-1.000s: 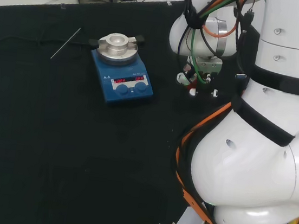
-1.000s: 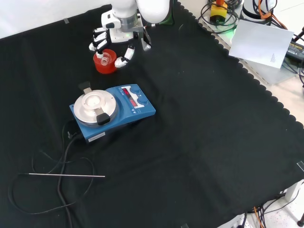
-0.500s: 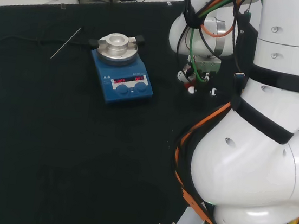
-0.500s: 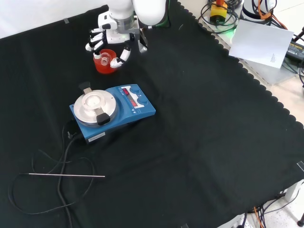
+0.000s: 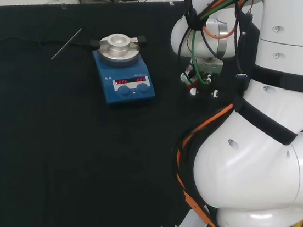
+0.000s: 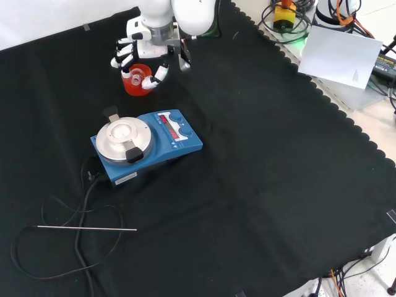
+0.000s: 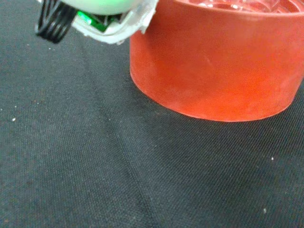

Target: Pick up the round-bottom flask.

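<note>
In the front view the hand (image 6: 147, 49) sits over the red ribbed stand (image 6: 135, 79) near the far edge of the table (image 6: 260, 185); its fingers (image 6: 121, 54) are curled down around the stand's top, and whether they clamp anything cannot be told; the round-bottom flask (image 6: 137, 73) shows as a clear glass neck rising from the stand, between the fingers and thumb; the wrist view shows the stand's red wall (image 7: 213, 61) resting on the black cloth; nearer the table's middle stands a blue hotplate stirrer (image 6: 145, 145); a thin metal rod (image 6: 86, 228) lies toward the near left corner.
</note>
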